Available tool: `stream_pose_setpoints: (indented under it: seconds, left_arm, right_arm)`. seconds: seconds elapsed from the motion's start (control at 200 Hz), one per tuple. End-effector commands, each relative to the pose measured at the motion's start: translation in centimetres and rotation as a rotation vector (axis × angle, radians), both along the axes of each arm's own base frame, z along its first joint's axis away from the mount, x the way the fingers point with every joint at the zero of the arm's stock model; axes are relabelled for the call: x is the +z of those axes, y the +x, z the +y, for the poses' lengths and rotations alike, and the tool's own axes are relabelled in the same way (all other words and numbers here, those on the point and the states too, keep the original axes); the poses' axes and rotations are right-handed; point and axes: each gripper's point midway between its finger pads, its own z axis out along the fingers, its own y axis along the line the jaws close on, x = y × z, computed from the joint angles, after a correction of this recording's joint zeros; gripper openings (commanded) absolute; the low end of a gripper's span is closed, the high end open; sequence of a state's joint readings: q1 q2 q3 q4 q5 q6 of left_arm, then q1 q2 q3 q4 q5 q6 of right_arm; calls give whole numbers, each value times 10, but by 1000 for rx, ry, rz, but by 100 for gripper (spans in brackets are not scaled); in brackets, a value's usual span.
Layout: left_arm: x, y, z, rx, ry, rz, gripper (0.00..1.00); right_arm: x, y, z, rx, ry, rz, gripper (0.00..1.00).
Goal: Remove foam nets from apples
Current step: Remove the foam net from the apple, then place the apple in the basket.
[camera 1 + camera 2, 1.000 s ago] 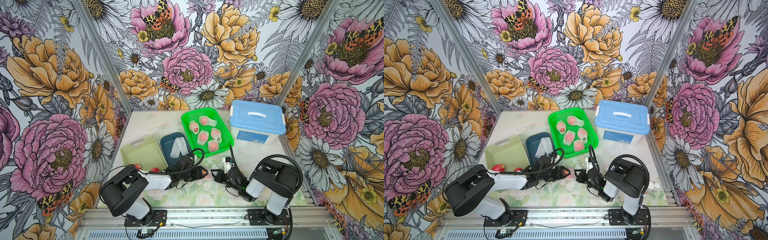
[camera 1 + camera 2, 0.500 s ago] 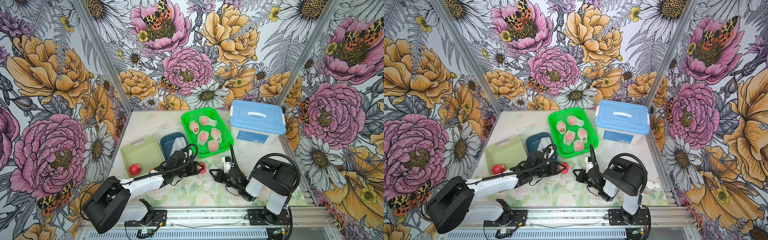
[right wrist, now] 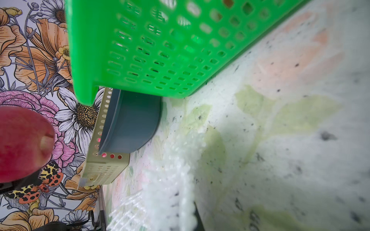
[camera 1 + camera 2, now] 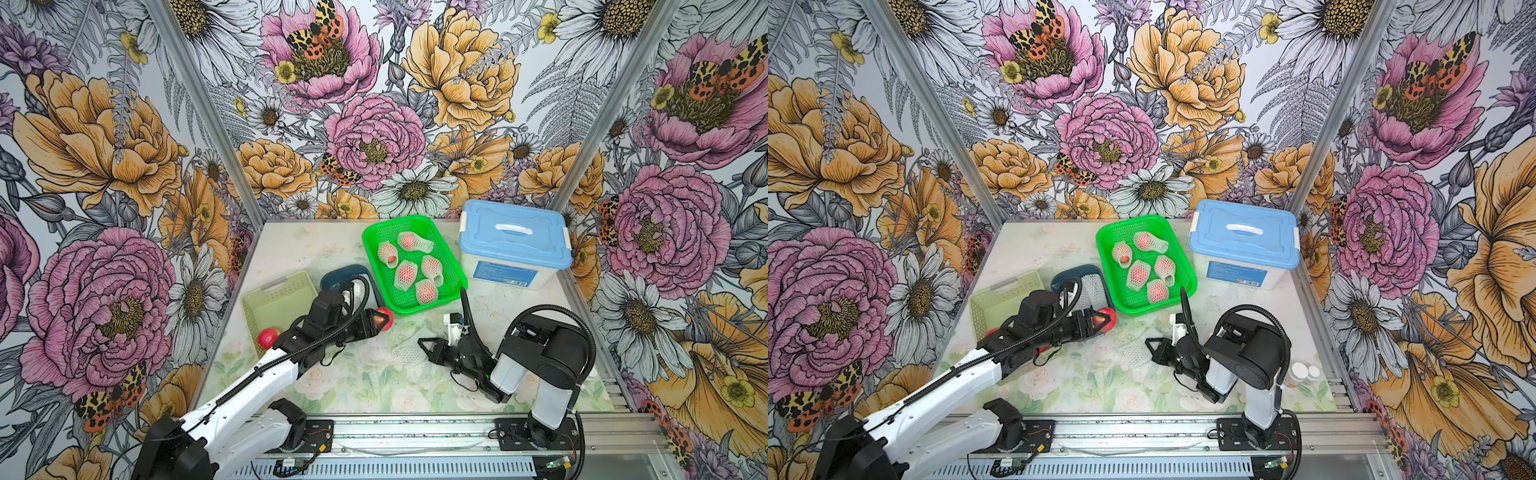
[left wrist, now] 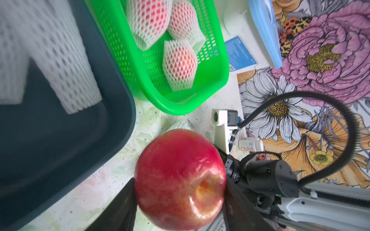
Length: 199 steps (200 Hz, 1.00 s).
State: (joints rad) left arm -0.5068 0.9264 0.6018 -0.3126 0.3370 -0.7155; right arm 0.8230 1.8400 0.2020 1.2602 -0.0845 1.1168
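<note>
A bare red apple (image 5: pixel 180 180), glossy and with no net on it, shows its dimpled end to the left wrist camera. It is clamped between the two dark fingers (image 5: pixel 120 208) of the left gripper (image 4: pixel 381 321), whose jaws stand partly apart and press on either side of the fruit. The apple is held up in the air, well clear of the table (image 4: pixel 353 386). It sits just beside the near corner of the green basket (image 4: pixel 415 305) and in front of the dark blue tub (image 4: pixel 332 279). A little toward the robot's right, the right gripper (image 4: pixel 424 344) lies low over the table with its jaws together, pinching the edge of an empty foam net (image 4: pixel 405 355). This net is a crumpled white mesh sleeve with diamond holes, spread on the tabletop and looking blurred in the right wrist view. In both top views the green basket holds five netted apples (image 4: pixel 406 275), pale pink through their white sleeves and lying close together. The dark blue tub holds discarded nets (image 5: pixel 60 60), white and slack. To its left stands a pale yellow-green basket (image 4: pixel 274 299) with a second bare apple (image 4: pixel 269 337) at its near end. A white box with a blue lid (image 4: pixel 515 232) stands just beside the green basket, at the back right of the table.
</note>
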Motion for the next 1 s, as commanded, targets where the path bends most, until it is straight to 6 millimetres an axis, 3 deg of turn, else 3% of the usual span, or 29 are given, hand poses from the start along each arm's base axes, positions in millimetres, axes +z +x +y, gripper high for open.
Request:
stream_pose_setpoints:
  seconds: [0.0, 0.24, 0.46, 0.746, 0.991]
  left_arm:
    - [2, 2, 43, 140, 84, 32, 60]
    - [4, 6, 142, 528, 121, 109, 60]
    - [-10, 15, 198, 727, 164, 187, 60]
    - [-29, 47, 236, 817, 274, 220, 60]
    - [-55, 71, 241, 806, 267, 265, 61]
  right_arm:
    - [4, 3, 4, 13, 14, -28, 0]
    - [7, 2, 2, 12, 25, -50, 0]
    - [8, -1, -3, 11, 25, -63, 0]
    - [11, 0, 3, 32, 28, -82, 0]
    - [14, 2, 5, 42, 30, -97, 0]
